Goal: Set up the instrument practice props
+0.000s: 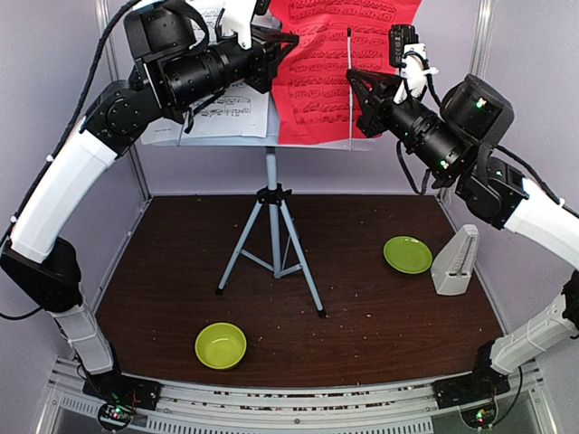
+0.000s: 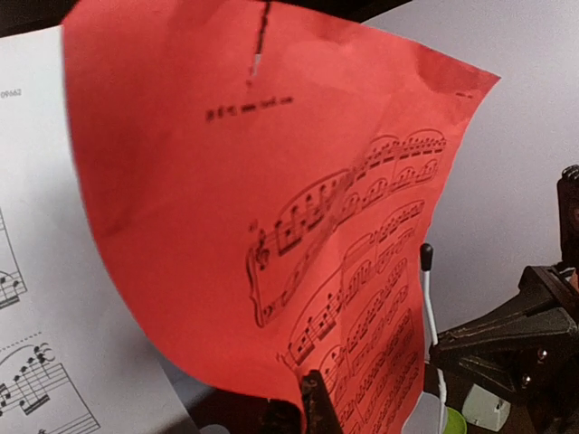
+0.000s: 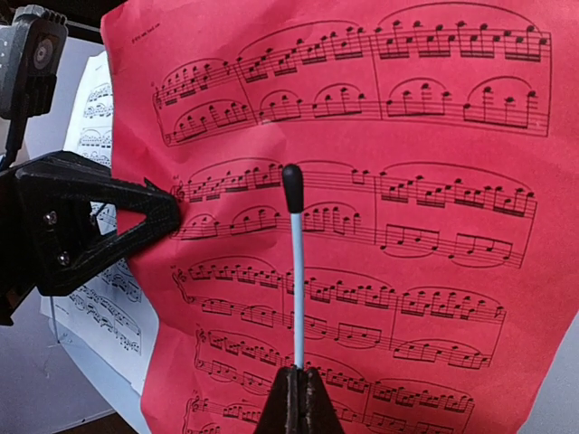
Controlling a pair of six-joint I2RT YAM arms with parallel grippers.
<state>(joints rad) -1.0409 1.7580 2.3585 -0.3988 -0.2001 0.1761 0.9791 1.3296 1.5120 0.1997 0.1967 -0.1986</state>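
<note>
Seating the red page (image 1: 317, 72) squarely on the music stand (image 1: 271, 181) beside the white page (image 1: 231, 113) looks like the step in hand: the left gripper (image 2: 300, 411) is clamped on the red sheet's curling edge and should draw it flat down to the ledge before letting go, without dragging the white sheet. The right gripper (image 3: 294, 402) is closed around the stand's thin white page-holding arm standing just in front of the red page, so any steadying touch must be light; the metronome (image 1: 455, 262) sits apart on the table (image 1: 362, 307), at the right
</note>
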